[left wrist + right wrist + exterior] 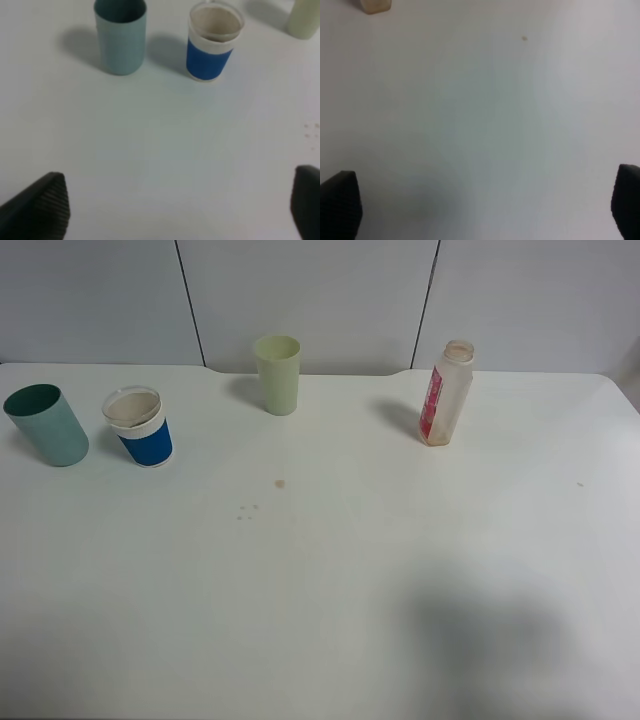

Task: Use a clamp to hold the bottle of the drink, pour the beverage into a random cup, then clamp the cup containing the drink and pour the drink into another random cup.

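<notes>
Standing upright, clear bottle [446,393] shows pink-red label, open neck.

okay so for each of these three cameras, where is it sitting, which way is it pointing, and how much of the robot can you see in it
Exterior high: mounted above, looking down at the table with bottle, teal cup, blue cup and yellow-green cup; no robot parts show.
Left wrist: on the left arm, facing the teal and blue cups; open left gripper fingertips show.
Right wrist: on the right arm, facing bare table; open right gripper fingertips show.
Shared: exterior and left wrist both see all three cups.
</notes>
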{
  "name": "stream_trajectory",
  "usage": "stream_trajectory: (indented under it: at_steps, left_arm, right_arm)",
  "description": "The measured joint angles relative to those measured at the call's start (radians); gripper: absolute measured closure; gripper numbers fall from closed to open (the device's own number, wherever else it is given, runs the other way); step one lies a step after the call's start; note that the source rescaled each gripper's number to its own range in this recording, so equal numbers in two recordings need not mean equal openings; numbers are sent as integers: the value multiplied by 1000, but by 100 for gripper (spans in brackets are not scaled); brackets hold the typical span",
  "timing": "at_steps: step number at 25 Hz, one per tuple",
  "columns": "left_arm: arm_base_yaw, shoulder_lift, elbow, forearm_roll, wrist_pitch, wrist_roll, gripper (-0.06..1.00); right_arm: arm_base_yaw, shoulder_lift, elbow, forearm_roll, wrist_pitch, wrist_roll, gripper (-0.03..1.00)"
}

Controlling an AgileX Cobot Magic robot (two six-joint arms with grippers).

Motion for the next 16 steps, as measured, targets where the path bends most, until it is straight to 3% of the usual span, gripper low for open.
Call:
stream_trajectory:
  at_steps: [16]
  left_arm:
    - [0, 0, 0, 15, 0, 4, 32]
  right_arm:
    - [0, 0, 0, 0, 0, 0, -3]
